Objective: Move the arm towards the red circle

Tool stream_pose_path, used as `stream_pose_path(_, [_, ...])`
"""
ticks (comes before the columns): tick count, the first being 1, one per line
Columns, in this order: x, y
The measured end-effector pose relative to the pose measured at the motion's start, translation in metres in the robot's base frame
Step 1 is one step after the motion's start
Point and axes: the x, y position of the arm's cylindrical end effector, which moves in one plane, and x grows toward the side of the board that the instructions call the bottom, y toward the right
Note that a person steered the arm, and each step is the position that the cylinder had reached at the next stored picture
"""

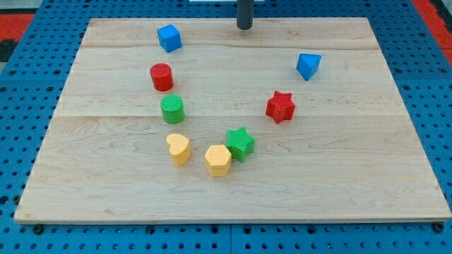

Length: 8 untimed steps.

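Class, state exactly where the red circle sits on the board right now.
The red circle sits in the board's upper left, between the blue cube above and the green circle below, apart from both.

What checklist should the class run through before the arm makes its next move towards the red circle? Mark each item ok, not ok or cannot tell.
1. My tip in view, at the board's top edge: ok.
2. Red circle in view, to the lower left of the tip: ok.
3. Straight path from tip to red circle free of blocks: ok; the blue cube sits above that line.
4. Tip already touching the red circle: not ok, well apart.
5. Green circle just below the red circle, apart from it: ok.
6. Tip actually resting on the wood: cannot tell.
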Motion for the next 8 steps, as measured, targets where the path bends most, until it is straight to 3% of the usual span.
stream_pose_path(8, [0.011,-0.001])
